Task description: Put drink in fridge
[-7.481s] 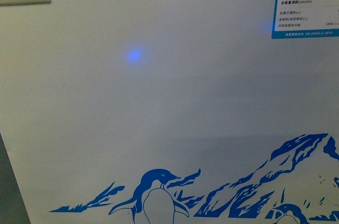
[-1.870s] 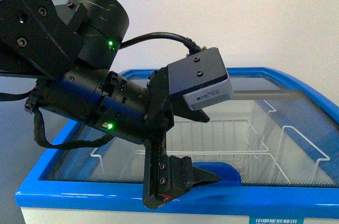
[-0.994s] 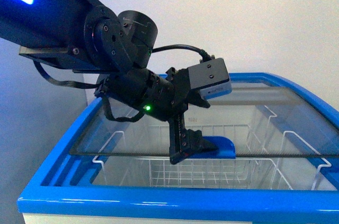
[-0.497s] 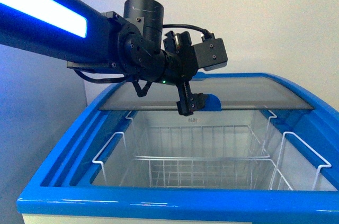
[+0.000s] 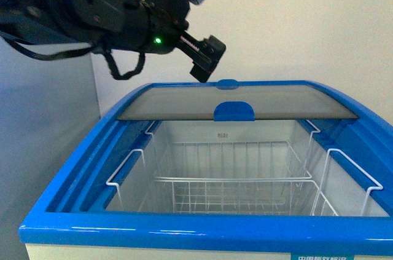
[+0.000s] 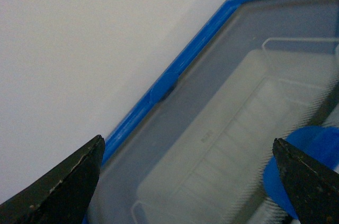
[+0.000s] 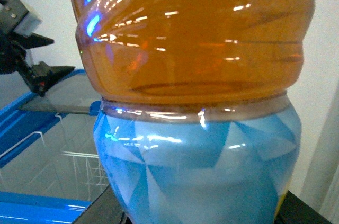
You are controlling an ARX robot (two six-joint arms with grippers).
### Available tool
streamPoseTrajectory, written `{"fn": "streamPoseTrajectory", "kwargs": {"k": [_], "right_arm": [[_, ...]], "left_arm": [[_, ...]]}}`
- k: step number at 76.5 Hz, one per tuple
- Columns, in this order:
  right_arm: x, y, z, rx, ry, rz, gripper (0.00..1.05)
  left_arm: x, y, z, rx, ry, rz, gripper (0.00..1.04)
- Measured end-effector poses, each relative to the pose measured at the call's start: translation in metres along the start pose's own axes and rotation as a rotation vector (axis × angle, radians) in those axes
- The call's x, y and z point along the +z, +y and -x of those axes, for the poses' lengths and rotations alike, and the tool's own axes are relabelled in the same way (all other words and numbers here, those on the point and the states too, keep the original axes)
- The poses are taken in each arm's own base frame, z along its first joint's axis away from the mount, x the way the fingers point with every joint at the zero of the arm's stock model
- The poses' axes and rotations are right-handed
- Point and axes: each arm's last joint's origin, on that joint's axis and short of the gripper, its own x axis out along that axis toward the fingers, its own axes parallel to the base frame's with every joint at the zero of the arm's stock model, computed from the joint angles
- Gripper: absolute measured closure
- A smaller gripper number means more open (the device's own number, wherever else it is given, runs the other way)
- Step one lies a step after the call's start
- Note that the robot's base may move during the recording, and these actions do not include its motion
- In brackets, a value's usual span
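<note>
The fridge (image 5: 184,235) is a white chest cooler with a blue rim. Its glass lid (image 5: 245,101) with a blue handle (image 5: 234,111) is slid to the back, leaving the front open over white wire baskets (image 5: 233,180). My left gripper (image 5: 209,63) is open and empty, raised above the lid's back left part; in the left wrist view (image 6: 190,181) its jaws stand wide apart over the glass. My right gripper is shut on the drink bottle (image 7: 196,102), amber liquid with a blue label, which fills the right wrist view. The right arm is out of the front view.
A pale wall stands behind the fridge. The fridge's blue rim (image 7: 32,203) and a wire basket (image 7: 79,166) show at the left of the right wrist view, with my left gripper (image 7: 47,73) above them.
My left gripper pushed the glass lid back by its blue handle, opening the front of the fridge, then let go and rose up and to the left.
</note>
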Motion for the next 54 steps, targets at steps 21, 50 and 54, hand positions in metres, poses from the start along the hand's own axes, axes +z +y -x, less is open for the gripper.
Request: {"fn": "streamPoseTrajectory", "kwargs": {"k": [21,50,54], "right_arm": [[0.0,0.0,0.0,0.0,0.0,0.0,0.68],[0.0,0.0,0.0,0.0,0.0,0.002,0.68],[0.0,0.0,0.0,-0.005,0.0,0.002,0.68]], "left_arm": [[-0.011,0.012,0.113,0.142,0.009,0.257,0.08],[-0.059,-0.042,0.27,0.576,0.156,0.532,0.4],[-0.069,-0.054,0.297,0.569,0.172,0.548,0.49]]}}
